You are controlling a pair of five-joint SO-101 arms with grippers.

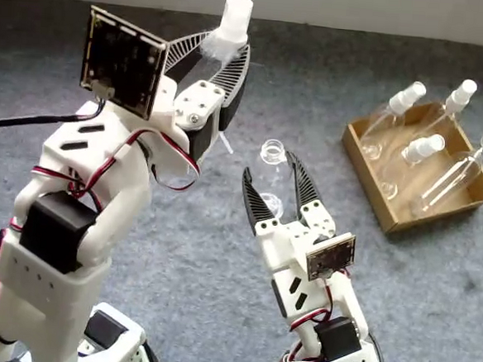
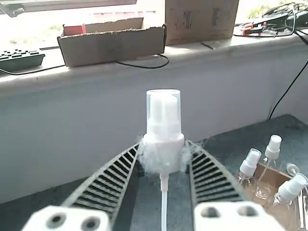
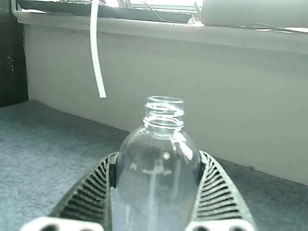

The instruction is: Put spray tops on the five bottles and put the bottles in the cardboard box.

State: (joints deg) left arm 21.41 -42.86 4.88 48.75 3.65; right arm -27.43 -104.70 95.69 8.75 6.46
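The fifth bottle (image 3: 159,163), clear and with its threaded neck uncapped, is held upright above the grey felt-like table top (image 1: 431,310). The right gripper (image 1: 269,164) has it by the body, its two ribbed black fingers (image 3: 91,192) pressed against opposite sides of the glass-clear wall. In the high view it is near the middle of the table, left of the cardboard box.

A white spray top (image 2: 164,130) with a clear cap over its nozzle is pinched at its collar by the left gripper (image 2: 163,156). That gripper's fingers are closed in on it from both sides, and some white fluff is caught at the contact. The top is upright and raised well above the table, up and to the left of the bottle in the high view. Its thin white dip tube (image 1: 225,141) hangs straight down, its lower end near the bottle's neck but apart from it and not inside the mouth.

The cardboard box (image 1: 361,156), a shallow open tray, is on the table to the right of both arms. Four clear bottles (image 1: 462,167) lie in it side by side, each with a white spray top fitted.
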